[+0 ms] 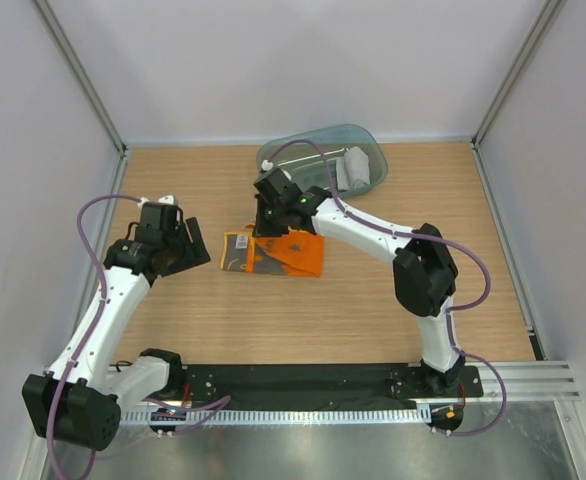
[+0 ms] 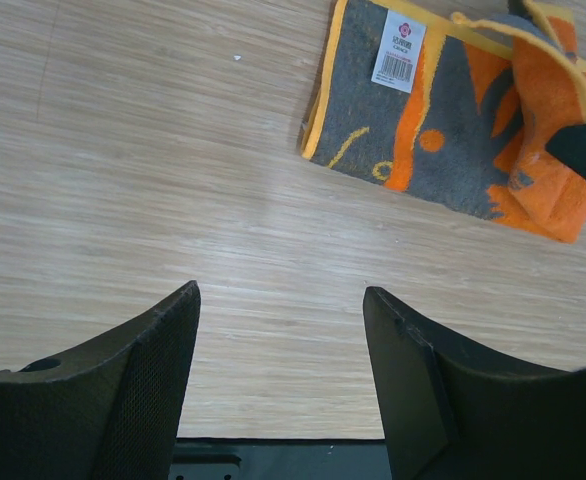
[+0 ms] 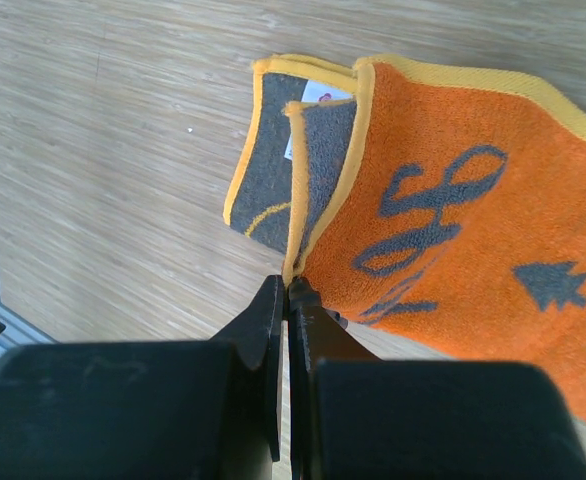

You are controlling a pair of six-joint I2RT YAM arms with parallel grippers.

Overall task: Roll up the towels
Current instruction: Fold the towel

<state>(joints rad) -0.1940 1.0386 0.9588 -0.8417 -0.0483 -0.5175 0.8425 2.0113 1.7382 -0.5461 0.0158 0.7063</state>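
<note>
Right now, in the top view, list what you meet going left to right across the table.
left gripper → orange towel → grey towel

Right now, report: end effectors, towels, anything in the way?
Left end effector open, clear of orange towel. Right end effector shut on its edge. Grey towel in teal tray. Nothing blocking.

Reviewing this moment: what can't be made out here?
- Top view: the grey towel in the tray is too small to show its mark or folds.
- Right wrist view: the orange towel is cut off by the right edge; the right hand hides the pinched edge.
- Left wrist view: the label print is too small to read.
</note>
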